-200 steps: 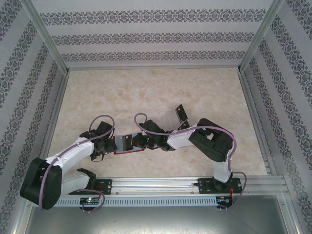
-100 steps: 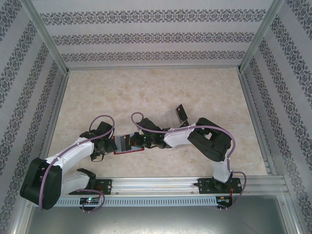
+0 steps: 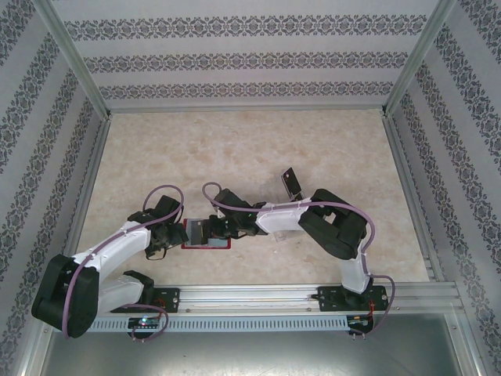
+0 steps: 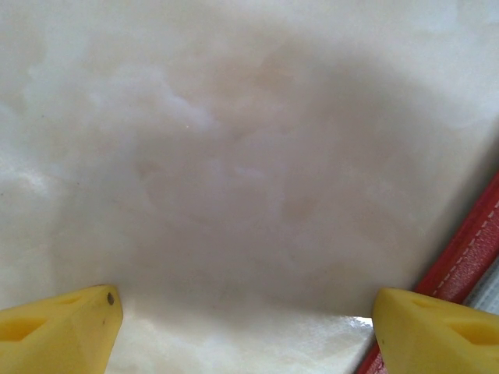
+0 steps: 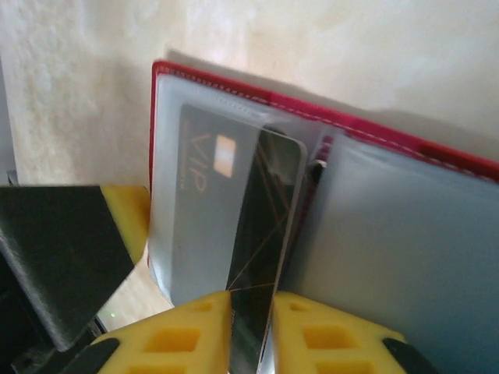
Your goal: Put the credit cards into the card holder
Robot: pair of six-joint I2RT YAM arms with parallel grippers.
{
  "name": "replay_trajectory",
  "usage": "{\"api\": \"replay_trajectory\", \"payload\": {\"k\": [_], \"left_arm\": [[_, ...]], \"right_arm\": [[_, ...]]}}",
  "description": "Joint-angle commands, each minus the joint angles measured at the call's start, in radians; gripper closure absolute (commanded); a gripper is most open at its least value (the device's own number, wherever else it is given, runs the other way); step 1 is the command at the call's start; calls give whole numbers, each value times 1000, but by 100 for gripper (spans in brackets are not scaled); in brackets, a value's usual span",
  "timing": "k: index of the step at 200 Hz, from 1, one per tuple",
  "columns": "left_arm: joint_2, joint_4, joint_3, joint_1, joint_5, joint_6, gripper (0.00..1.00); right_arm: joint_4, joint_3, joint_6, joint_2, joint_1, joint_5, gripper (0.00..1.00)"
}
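Left gripper (image 4: 249,333): at the near left of the table, released; its yellow fingers (image 4: 61,327) stand wide apart with nothing between them, the right one just beside the wallet's left edge.
Table (image 3: 235,149): pale marbled top, bare under the left gripper's fingers.
Wallet (image 3: 192,233): red, lying open on the near middle of the table between the two grippers, grey and clear pockets facing up.
VIP card (image 5: 204,175): dark, only partly inside the clear pocket in the wallet's left half.
Right gripper (image 5: 251,331): over the wallet's right half, yellow fingers (image 5: 183,331) opening around the near end of the VIP card.
Loose card (image 3: 292,182): dark, on the table farther off and to the right of the wallet, well apart from it.
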Motion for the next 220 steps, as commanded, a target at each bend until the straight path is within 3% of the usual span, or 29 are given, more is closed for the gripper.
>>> {"api": "replay_trajectory", "payload": {"k": [1,25,56,169,220], "left_arm": [[0,30,-29,12,46,-13,15],[-3,30,-28,12,47,-15,15],[-3,36,-30,11,48,-16,15],[17,64,-34,10,62,-21,15],[19,62,-26,10,62,-17,15]], "right_arm": [[-59,22,-33,13,16,-27,70],[-87,16,-42,-21,17,-6,60],[-153,38,-77,-48,25,18,56],[-247,185,-129,43,51,-14,54],[-291,139,-155,-22,47,43,54]]}}
